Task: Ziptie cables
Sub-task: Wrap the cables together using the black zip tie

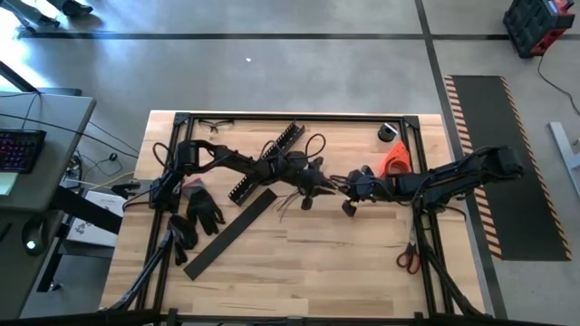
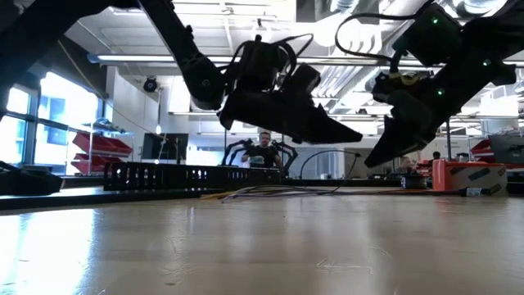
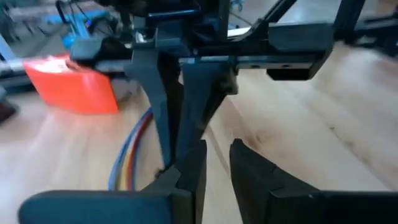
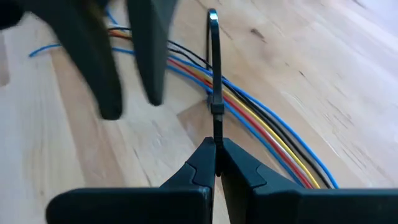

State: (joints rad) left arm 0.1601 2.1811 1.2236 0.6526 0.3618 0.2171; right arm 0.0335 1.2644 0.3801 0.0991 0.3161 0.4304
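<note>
The cables point(image 4: 267, 124) are thin blue, red, yellow and black wires lying flat on the wooden table near its middle point(image 1: 288, 206); they also show in the low view point(image 2: 278, 191). My right gripper point(image 4: 216, 155) hovers over them, shut on a black ziptie point(image 4: 215, 74). My left gripper point(image 3: 217, 171) hangs close by on the left side of the wires point(image 1: 319, 186). A narrow gap shows between its fingers, with nothing in it. In the low view both grippers are above the table, their tips close together. My right gripper pinches the ziptie's strap near one end point(image 4: 216, 140) between its two fingertips, the fingers slanting down from the table's right. The strap runs on past the fingers through the ziptie's head and loops round the cables. Its head point(image 4: 217, 109) sits over the wires; its far part bends back down to them.
A black slotted channel point(image 1: 267, 158) lies behind the left arm, with a flat black strip point(image 1: 231, 234) and black gloves point(image 1: 204, 210) in front of it. An orange object point(image 1: 396, 161), a tape roll point(image 1: 390, 132) and red-handled scissors point(image 1: 408, 260) lie at the right. A black frame point(image 1: 290, 116) rims the table.
</note>
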